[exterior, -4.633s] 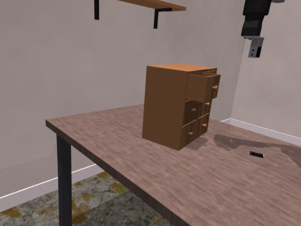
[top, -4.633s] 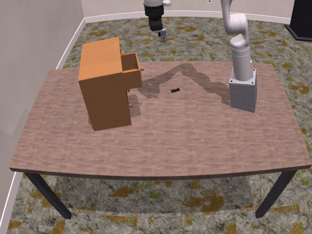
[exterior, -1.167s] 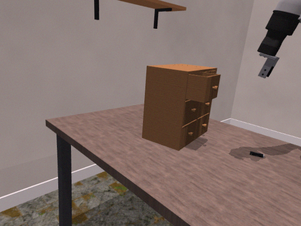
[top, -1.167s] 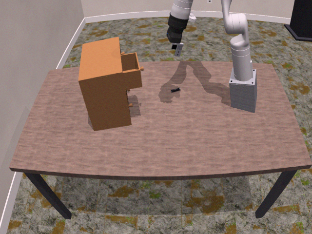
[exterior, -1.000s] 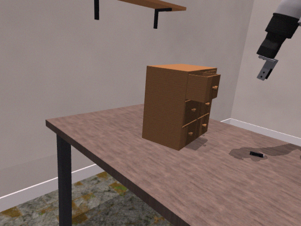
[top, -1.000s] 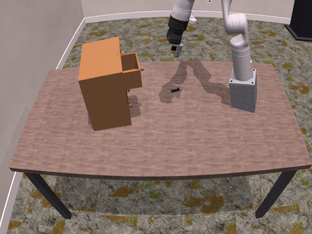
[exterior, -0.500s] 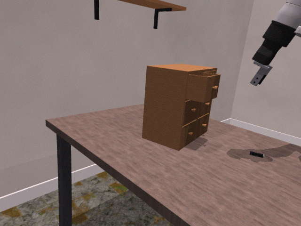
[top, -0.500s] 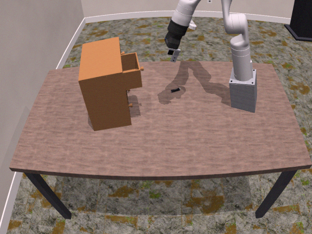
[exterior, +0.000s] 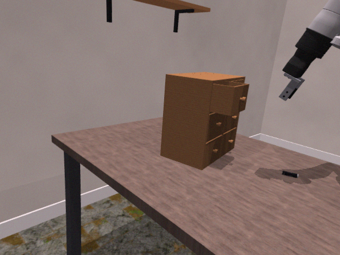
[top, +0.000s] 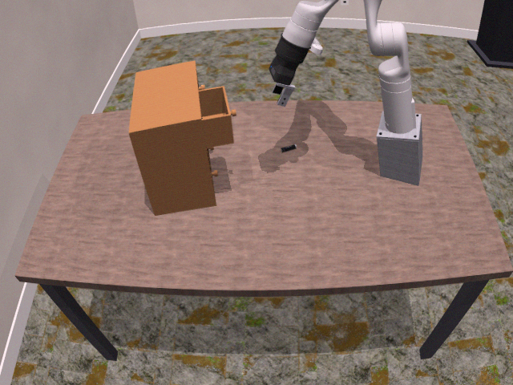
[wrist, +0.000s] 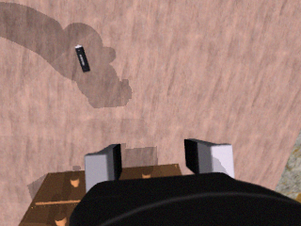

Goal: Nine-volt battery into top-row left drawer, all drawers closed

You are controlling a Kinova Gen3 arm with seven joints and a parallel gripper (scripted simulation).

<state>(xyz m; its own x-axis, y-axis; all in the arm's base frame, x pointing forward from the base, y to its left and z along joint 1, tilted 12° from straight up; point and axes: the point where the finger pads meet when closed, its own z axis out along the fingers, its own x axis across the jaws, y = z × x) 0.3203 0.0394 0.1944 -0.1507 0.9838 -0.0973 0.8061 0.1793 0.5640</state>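
Has the gripper (top: 281, 97) (exterior: 287, 94) (wrist: 153, 154) released, fingers spread wide, only air between them. Hangs at a tilt well above the surface (top: 289, 232) (exterior: 164, 175) (wrist: 198, 75), between the chest and the gray pedestal (top: 414, 176), apart from both. Below, shows the nine-volt battery (top: 288, 147) (exterior: 290, 174) (wrist: 83, 58) lying on the surface within the arm's shadow, well apart from the chest (top: 165, 99) (exterior: 186, 118) (wrist: 47, 188) and out in front of the drawer fronts. Farther over, stands upright with the top row's left drawer (top: 217, 130) (exterior: 224, 99) pulled out, level to the eye, round knob (top: 233, 112) (exterior: 243, 98) foremost. Under that, shows the middle and bottom rows pushed in. On the opposite side, carries the arm (top: 397, 99) (exterior: 315, 38) on the pedestal. Beyond and high on the wall, holds a wooden shelf (exterior: 178, 5) on black brackets (exterior: 176, 22).
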